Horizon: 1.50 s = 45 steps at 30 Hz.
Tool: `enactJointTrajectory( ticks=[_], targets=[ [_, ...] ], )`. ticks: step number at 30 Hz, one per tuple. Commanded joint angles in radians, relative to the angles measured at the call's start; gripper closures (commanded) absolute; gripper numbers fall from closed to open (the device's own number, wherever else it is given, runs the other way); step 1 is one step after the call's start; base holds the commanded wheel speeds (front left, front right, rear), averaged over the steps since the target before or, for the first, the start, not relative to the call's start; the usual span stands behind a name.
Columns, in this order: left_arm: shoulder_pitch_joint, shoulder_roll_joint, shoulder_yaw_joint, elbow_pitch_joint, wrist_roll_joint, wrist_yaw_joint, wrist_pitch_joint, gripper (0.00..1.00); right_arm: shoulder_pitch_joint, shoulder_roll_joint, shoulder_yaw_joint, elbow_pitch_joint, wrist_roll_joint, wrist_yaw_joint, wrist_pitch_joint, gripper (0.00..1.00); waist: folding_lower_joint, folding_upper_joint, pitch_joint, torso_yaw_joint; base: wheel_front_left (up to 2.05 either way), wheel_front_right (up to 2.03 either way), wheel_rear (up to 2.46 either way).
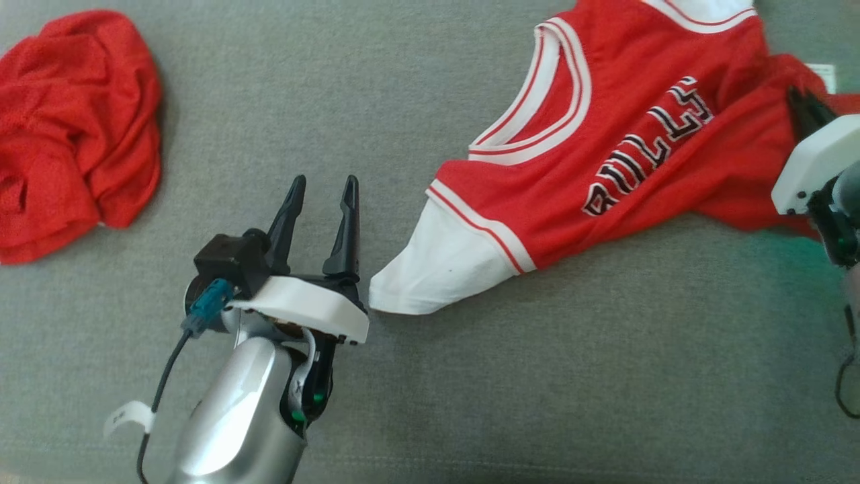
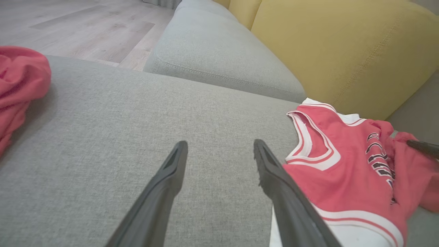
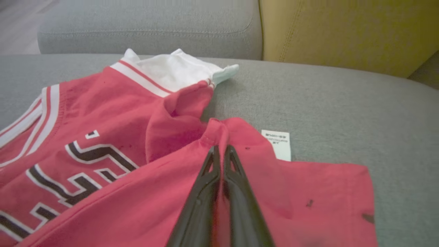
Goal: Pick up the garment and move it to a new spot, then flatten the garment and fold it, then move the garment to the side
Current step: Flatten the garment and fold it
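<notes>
One red-and-white basketball jersey with black lettering (image 1: pixel 605 154) is lying rumpled on the grey fabric sofa cushion (image 1: pixel 470 403), the right gripper (image 3: pixel 222 149) clamping a fold near its hem, likely for lifting, the left gripper (image 1: pixel 322 185) hovering spread and empty beside the white sleeve (image 1: pixel 443 262).

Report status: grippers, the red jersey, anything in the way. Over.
Right gripper shut on a fold of the red-and-white lettered fabric jersey. Left gripper open, empty, beside its white sleeve. Crumpled red mesh garment far left, apart from it.
</notes>
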Motion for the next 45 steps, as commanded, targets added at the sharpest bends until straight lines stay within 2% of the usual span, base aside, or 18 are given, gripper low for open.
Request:
enactJointTrajectory(
  ticks=[1, 9, 16, 23, 24, 27, 28, 29, 30, 32, 37, 41, 45],
  targets=[
    [-0.029, 0.008, 0.035, -0.025, -0.003, 0.002, -0.012, 0.0, -0.018, -0.01, 0.014, -0.031, 0.005, 0.008, -0.02, 1.0, 0.0, 0.0, -0.012, -0.012, 0.0, 0.0, 0.0],
    [-0.001, 0.008, 0.065, -0.014, -0.001, -0.001, -0.012, 0.0, 0.069, 0.025, 0.031, -0.134, 0.039, 0.008, -0.096, 1.0, 0.0, 0.0, -0.088, -0.089, 0.0, 0.0, 0.0],
    [0.029, 0.008, 0.091, -0.006, 0.007, -0.008, -0.012, 0.0, 0.213, 0.05, -0.03, -0.31, 0.055, 0.008, -0.116, 1.0, 0.0, 0.0, -0.147, -0.176, 0.0, 0.0, 0.0],
    [0.071, 0.008, 0.121, 0.008, 0.011, -0.016, -0.012, 0.0, 0.455, 0.121, -0.117, -0.527, 0.06, 0.008, -0.035, 1.0, 0.0, 0.0, -0.208, -0.262, 0.0, 0.0, 0.0],
    [0.071, 0.008, 0.121, 0.008, 0.011, -0.016, -0.012, 0.0, 0.455, 0.121, -0.117, -0.527, 0.06, 0.008, -0.035, 1.0, 0.0, 0.0, -0.208, -0.262, 0.0, 0.0, 0.0],
    [0.087, 0.008, 0.129, 0.01, 0.01, -0.019, -0.012, 0.0, 0.594, 0.17, -0.166, -0.628, 0.044, 0.008, 0.025, 1.0, 0.0, 0.0, -0.227, -0.295, 0.0, 0.0, 0.0],
    [0.088, 0.008, 0.128, 0.01, 0.01, -0.019, -0.012, 0.0, 0.624, 0.187, -0.182, -0.648, 0.044, 0.008, 0.039, 0.96, 0.0, 0.0, -0.229, -0.301, 0.0, 0.0, 0.0],
    [0.09, 0.008, 0.129, 0.011, 0.009, -0.019, -0.012, 0.0, 0.651, 0.205, -0.199, -0.663, 0.044, 0.008, 0.053, 0.15, 0.0, 0.0, -0.232, -0.306, 0.0, 0.0, 0.0],
    [0.091, 0.008, 0.129, 0.011, 0.008, -0.019, -0.012, 0.0, 0.675, 0.223, -0.215, -0.672, 0.045, 0.008, 0.073, 0.0, 0.0, 0.0, -0.233, -0.31, 0.0, 0.0, 0.0],
    [0.091, 0.008, 0.127, 0.012, 0.007, -0.02, -0.012, 0.0, 0.729, 0.263, -0.265, -0.706, 0.023, 0.008, 0.103, 0.0, 0.0, 0.0, -0.235, -0.315, 0.0, 0.0, 0.0],
    [0.097, 0.008, 0.121, 0.015, 0.005, -0.023, -0.012, 0.0, 0.765, 0.31, -0.331, -0.742, -0.016, 0.008, 0.094, 0.0, 0.0, 0.0, -0.237, -0.315, 0.0, 0.0, 0.0],
    [0.1, 0.008, 0.119, 0.022, 0.008, -0.028, -0.012, 0.0, 0.764, 0.325, -0.33, -0.752, -0.017, 0.008, 0.05, 0.0, 0.0, 0.0, -0.239, -0.312, 0.0, 0.0, 0.0],
    [0.104, 0.008, 0.121, 0.033, 0.013, -0.033, -0.012, 0.0, 0.758, 0.334, -0.28, -0.758, 0.014, 0.008, -0.046, 0.0, 0.0, 0.0, -0.243, -0.3, 0.0, 0.0, 0.0]
  ],
)
